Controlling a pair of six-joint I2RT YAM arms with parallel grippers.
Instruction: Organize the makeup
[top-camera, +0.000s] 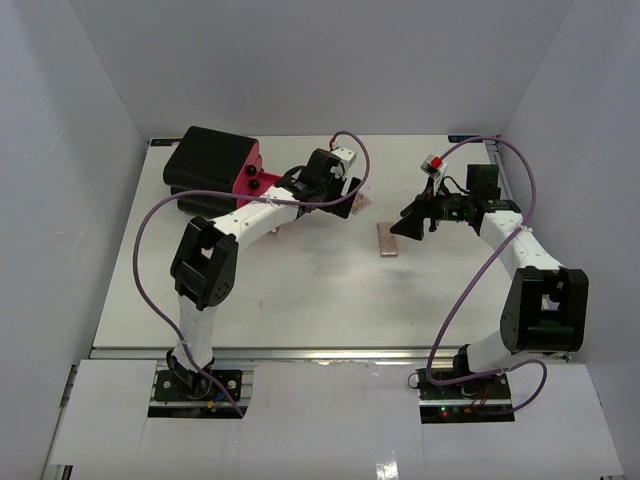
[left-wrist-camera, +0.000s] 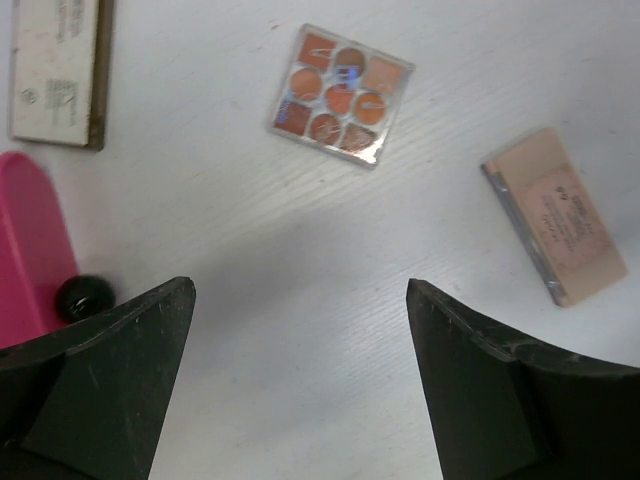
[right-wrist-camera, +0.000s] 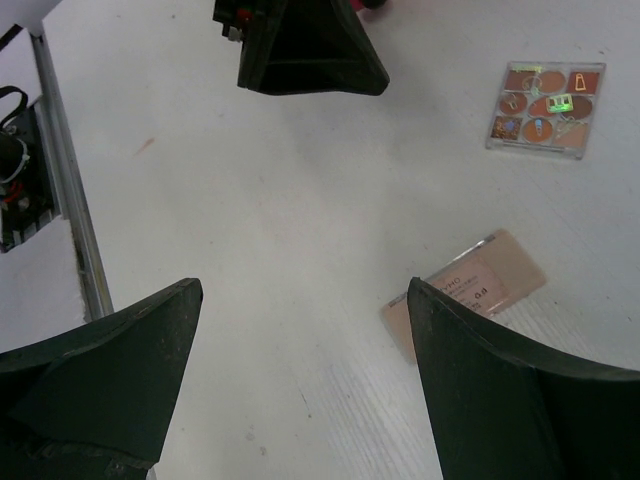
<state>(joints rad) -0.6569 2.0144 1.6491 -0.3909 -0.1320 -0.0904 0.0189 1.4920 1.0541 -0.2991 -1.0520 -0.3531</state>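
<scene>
A square pink palette (left-wrist-camera: 342, 95) with several round pans lies on the white table, ahead of my left gripper (left-wrist-camera: 300, 290), which is open and empty above bare table. A pink rectangular palette (left-wrist-camera: 555, 215) lies to its right. A second flat beige rectangular case (left-wrist-camera: 55, 70) lies at the top left. In the top view the square palette (top-camera: 360, 203) lies beside my left gripper (top-camera: 335, 207), and the rectangular palette (top-camera: 387, 240) lies just left of my right gripper (top-camera: 405, 228). My right gripper (right-wrist-camera: 305, 290) is open and empty, the rectangular palette (right-wrist-camera: 470, 290) by its right finger. Bottle, tubes and compact are out of view.
The big black box (top-camera: 215, 165) with pink drawers stands at the back left; a pink drawer front (left-wrist-camera: 30, 250) and black knob (left-wrist-camera: 85, 297) sit close to my left finger. The table's metal edge rail (right-wrist-camera: 70, 200) shows in the right wrist view.
</scene>
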